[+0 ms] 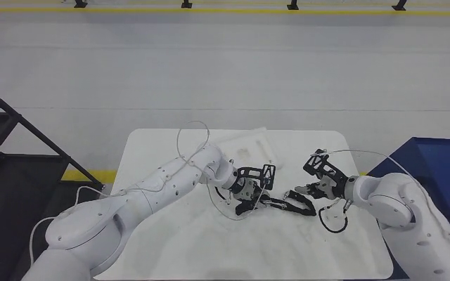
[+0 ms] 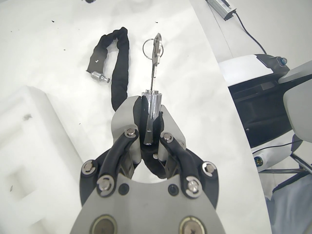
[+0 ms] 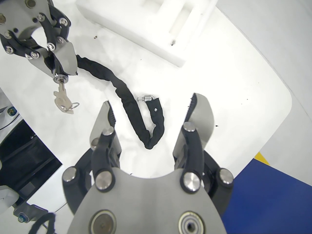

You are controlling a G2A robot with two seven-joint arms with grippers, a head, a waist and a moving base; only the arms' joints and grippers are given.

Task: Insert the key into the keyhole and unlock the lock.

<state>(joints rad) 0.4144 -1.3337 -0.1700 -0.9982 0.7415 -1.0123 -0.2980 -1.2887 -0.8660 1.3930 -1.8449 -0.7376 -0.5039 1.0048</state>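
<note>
My left gripper [image 2: 148,110], nearest the lens in the left wrist view, is closed tight on the lock cylinder [image 2: 153,103]. Its pads sit on either side of the chrome barrel, and it holds the barrel above the middle of the table [image 2: 61,25].

The key [image 2: 156,57] stands in the keyhole [image 2: 152,90] at the barrel's free end, and the blade looks fully seated as far as I can judge. The key's long axis runs in line with the cylinder, straight away from my left gripper. The key ring [image 2: 143,49] hangs at its bow.

The bow points toward my right gripper [image 3: 153,105], which is wide open and holds nothing. It hangs above the black chain [image 3: 125,96], near the key but not touching it. The right is therefore the nearer free hand for the turn. It would need to take the bow flat-on, with its jaws set across the key's axis.

The chain trails from the cylinder across the table, and its pin [image 3: 143,98] lies on the table apart from the barrel. A white foam tray [image 3: 151,13] sits toward the table's far edge.
</note>
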